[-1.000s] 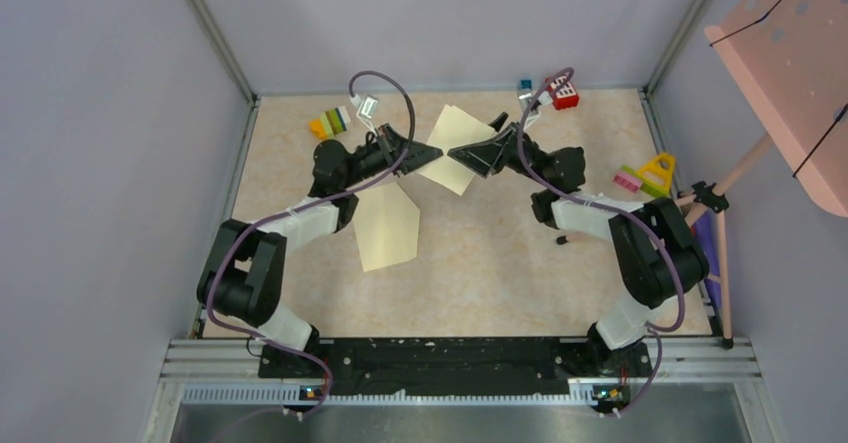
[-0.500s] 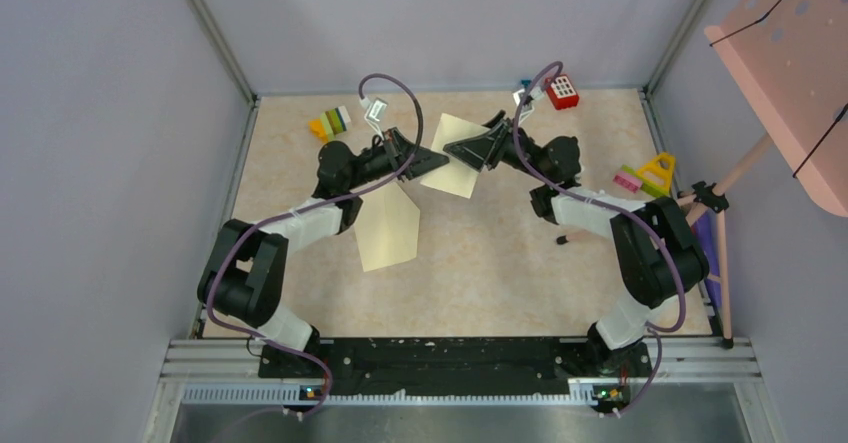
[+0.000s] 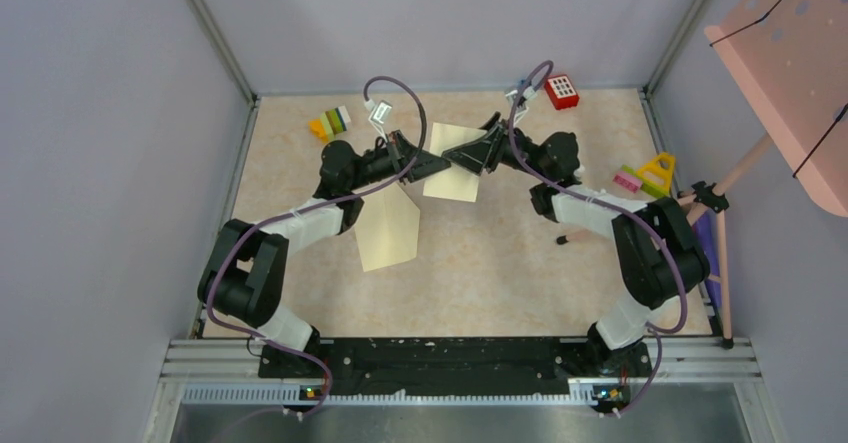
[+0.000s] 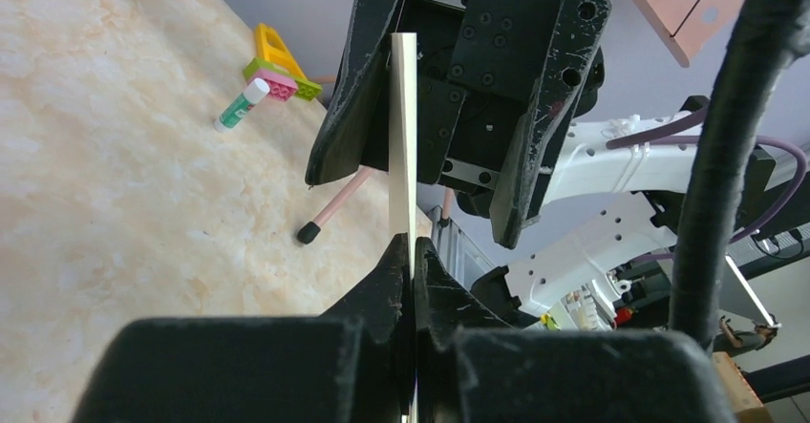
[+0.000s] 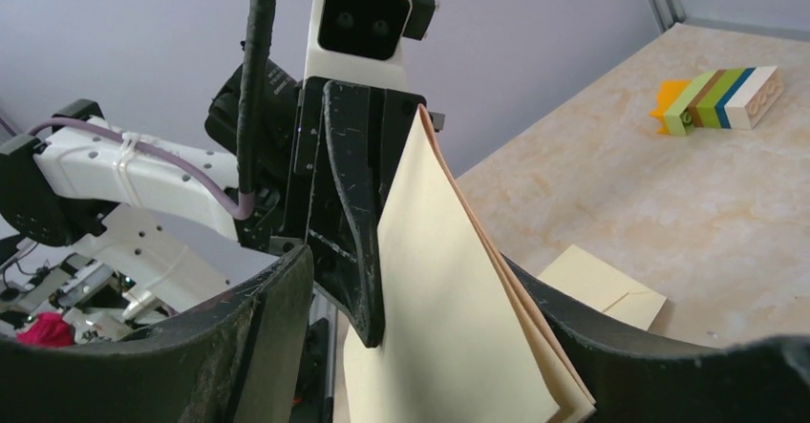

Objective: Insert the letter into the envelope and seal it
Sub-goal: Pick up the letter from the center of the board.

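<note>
The letter (image 3: 452,179) is a folded cream sheet held off the table between both arms. My left gripper (image 3: 432,166) is shut on its edge; in the left wrist view the letter (image 4: 403,146) shows edge-on, rising out of the closed left gripper (image 4: 413,246). My right gripper (image 3: 463,155) is open, with its jaws spread on either side of the letter (image 5: 449,299). The envelope (image 3: 388,228), pale cream with a pointed flap, lies flat on the table below the left gripper. It also shows in the right wrist view (image 5: 602,285).
A striped block stack (image 3: 332,121) lies at the back left and a red block (image 3: 562,90) at the back right. Pink, green and yellow blocks (image 3: 645,175) sit at the right edge, with a glue stick (image 4: 239,106) beside them. A pink stand (image 3: 790,63) leans in at the right, its foot (image 3: 562,240) on the table.
The left gripper has shifted slightly away from the back wall. The letter has turned and now hangs more squarely below the grippers. The envelope has not moved.
</note>
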{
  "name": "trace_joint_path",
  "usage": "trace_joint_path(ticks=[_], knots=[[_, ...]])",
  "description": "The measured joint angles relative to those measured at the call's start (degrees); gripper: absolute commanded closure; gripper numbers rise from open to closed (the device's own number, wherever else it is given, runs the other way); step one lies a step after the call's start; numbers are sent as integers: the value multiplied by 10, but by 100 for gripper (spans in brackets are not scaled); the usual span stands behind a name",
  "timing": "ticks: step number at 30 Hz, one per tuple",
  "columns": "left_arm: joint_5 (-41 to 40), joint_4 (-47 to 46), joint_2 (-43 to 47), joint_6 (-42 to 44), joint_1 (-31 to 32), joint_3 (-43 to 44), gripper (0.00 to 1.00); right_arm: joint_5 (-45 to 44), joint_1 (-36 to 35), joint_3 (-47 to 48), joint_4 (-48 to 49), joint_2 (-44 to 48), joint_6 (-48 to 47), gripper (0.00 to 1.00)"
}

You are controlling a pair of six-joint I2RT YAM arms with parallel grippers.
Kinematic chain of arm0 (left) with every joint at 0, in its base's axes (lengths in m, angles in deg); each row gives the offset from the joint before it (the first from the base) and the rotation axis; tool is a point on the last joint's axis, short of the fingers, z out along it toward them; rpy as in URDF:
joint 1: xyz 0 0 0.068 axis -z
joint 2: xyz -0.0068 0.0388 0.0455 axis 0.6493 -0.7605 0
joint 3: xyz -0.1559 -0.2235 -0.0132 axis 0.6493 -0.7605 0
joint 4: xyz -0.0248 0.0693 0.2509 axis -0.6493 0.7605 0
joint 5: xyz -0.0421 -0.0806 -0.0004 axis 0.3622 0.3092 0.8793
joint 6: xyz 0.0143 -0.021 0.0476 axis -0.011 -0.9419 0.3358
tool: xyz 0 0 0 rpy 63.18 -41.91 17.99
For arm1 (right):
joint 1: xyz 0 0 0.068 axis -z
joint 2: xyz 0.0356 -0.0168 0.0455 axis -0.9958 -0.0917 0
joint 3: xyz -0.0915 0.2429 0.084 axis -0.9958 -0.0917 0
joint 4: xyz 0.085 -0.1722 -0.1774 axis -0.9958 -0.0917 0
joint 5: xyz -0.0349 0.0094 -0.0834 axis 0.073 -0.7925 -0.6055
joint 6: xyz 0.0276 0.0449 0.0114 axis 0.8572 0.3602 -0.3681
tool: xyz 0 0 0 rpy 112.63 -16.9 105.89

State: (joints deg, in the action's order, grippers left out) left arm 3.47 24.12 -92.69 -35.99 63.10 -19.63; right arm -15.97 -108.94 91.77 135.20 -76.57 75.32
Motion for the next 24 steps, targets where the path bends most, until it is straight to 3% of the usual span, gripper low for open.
trace_joint_path(ticks=[5,13,24], knots=[[11,7,0,5,0,0,100,33,13,0,-13,9,-8,27],[46,-41,0,-7,0,2,100,88,68,-6,36,43,28,26],[73,-70,0,-19,12,10,100,112,56,-43,27,63,-16,25]])
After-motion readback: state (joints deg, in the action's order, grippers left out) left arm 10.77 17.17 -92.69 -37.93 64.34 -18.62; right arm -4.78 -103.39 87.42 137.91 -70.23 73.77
